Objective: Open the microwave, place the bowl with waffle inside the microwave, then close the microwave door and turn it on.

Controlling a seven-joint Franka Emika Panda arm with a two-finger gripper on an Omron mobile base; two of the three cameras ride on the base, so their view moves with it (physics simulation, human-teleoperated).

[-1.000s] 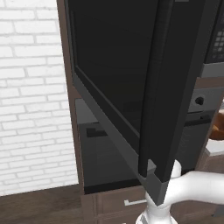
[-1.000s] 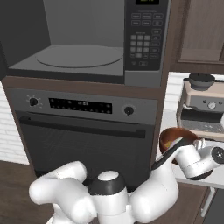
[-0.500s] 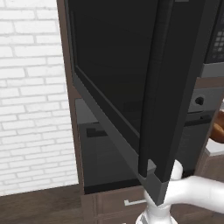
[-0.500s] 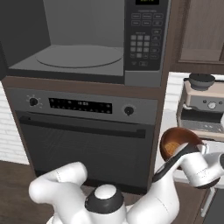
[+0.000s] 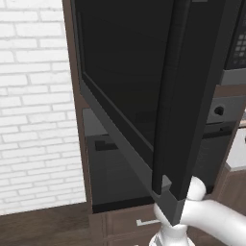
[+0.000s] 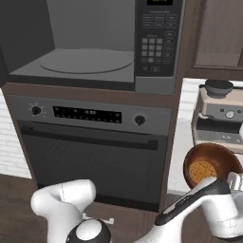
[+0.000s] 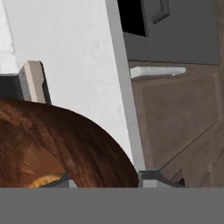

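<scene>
gripping bowl with waffle (image 6: 209, 167) | gripper (image 7: 105, 179) clamped on its rim | bowl tilted

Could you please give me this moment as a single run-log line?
step: carry bowl to microwave | door: open | microwave: nothing inside | gripper: shut on bowl | waffle: in bowl | bowl: low right of oven

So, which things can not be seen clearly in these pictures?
- Microwave inside, left base view: hidden behind the open microwave door.
- Gripper, hand view: fingertips cut off by the bottom edge, so the contact with the bowl with waffle is not clear.
- Keypad, right base view: labels too small to read.
- Coffee machine, right base view: cut off at the right edge.
</scene>
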